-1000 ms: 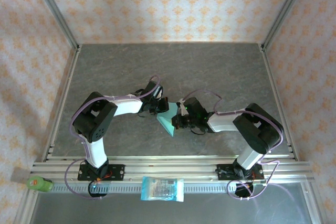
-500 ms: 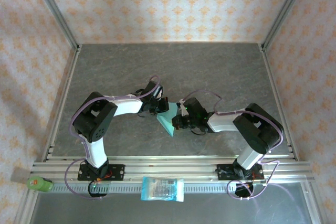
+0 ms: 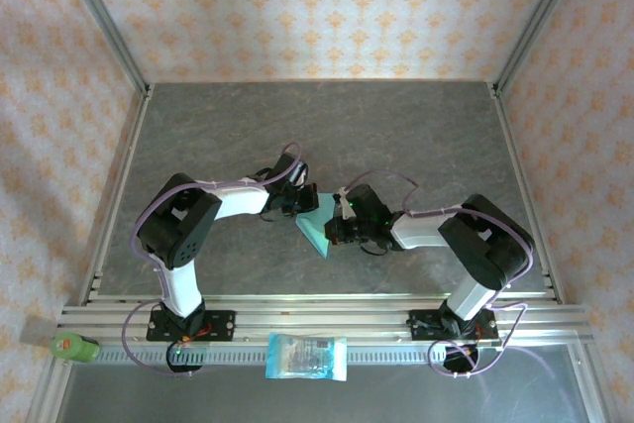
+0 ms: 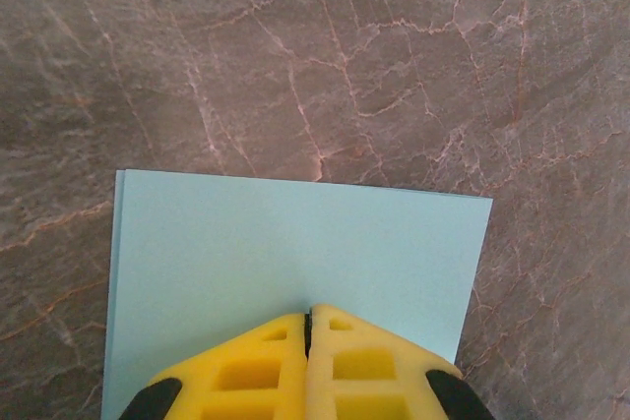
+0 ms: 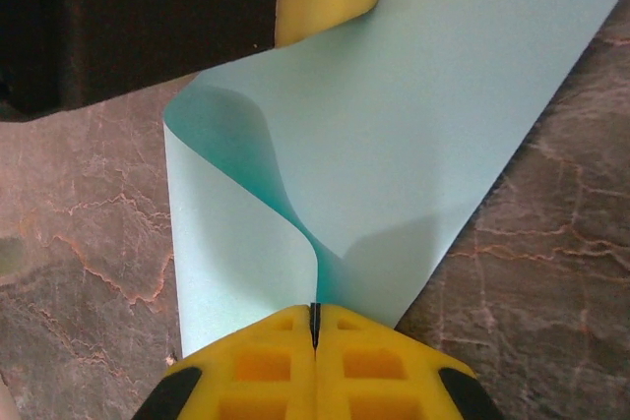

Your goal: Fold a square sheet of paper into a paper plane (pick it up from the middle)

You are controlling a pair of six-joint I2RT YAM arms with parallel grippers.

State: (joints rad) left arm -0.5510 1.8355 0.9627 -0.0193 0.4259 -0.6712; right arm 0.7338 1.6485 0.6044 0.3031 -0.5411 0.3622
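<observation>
Paper [image 5: 413, 125] thin, teal, curled smooth, L claw [image 4: 308, 320] & R claw [image 5: 315, 317] clamped on it

The square sheet of paper [image 4: 295, 243] is thin, smooth and matt, a light teal, and soft enough to curl without creasing in the right wrist view. The tabletop [image 4: 394, 46] looks like dark polished stone, grey-brown with pale veins and a faint sheen. The left gripper [image 4: 308, 322] and right gripper [image 5: 315, 320] have yellow moulded plastic fingers, matt, with recessed pockets. Along the tabletop's near edge runs a brushed metal rail [image 3: 327, 316], and by it lies a glossy plastic packet [image 3: 307, 357].
</observation>
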